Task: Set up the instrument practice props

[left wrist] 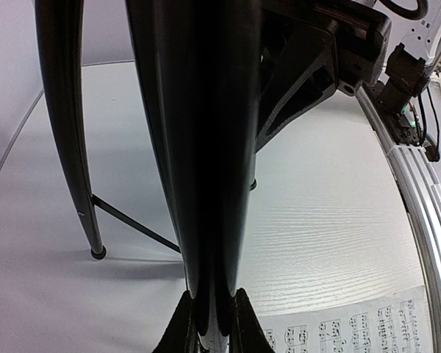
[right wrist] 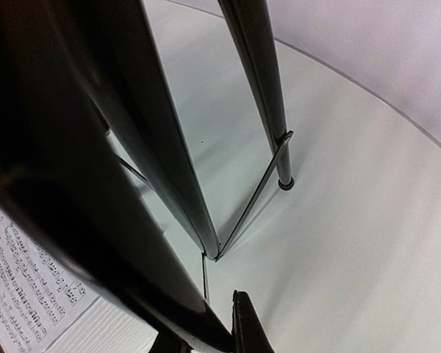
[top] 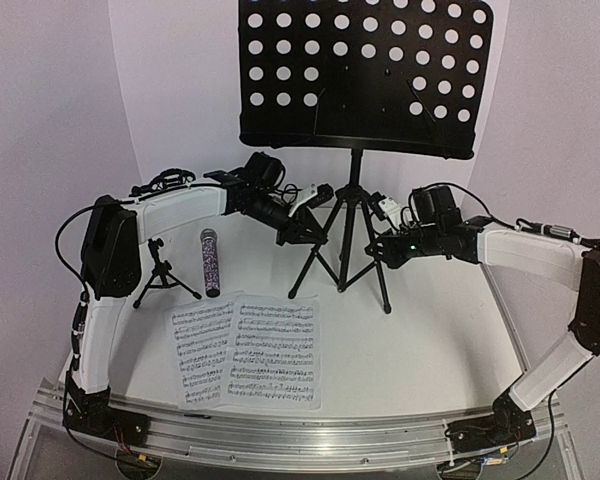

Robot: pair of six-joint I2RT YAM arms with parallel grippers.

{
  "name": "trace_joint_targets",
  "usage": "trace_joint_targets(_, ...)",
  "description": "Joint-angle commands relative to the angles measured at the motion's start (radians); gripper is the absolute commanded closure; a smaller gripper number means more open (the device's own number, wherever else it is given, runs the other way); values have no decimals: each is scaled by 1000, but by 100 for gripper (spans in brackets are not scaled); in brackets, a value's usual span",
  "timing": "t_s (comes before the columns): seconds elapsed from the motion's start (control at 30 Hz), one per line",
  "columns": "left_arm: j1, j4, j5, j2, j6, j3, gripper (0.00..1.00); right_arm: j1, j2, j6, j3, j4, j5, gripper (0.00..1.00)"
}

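Left pincer [left wrist: 212, 323] narrow, clamped on music stand [top: 356, 136] leg; right pincer [right wrist: 206, 334] likewise, on opposite leg.

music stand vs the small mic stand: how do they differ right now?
Size: the music stand towers over the small mic stand.
Top: the music stand carries a perforated desk. The mic stand holds nothing, and the microphone lies on the table beside it.
Contact: the left gripper and right gripper each clamp a music stand leg. Nothing touches the mic stand.
Shared: both are black upright tripods.
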Motion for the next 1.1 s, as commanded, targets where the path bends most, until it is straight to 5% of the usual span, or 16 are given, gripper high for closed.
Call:
trace_joint_targets(0.0, 86, -101, -163, -52, 112, 47, 100, -39, -70, -44, 31, -250, 145, 100)
trace_joint_targets(0.47, 86, -234, -133, -44, 173, 136, 100, -98, -41, -65, 37, -271, 53, 100)
trace_joint_targets(1.07, 100, -184, -240, 1, 210, 83, 100, -150, 86, -52, 91, -251, -1, 100)
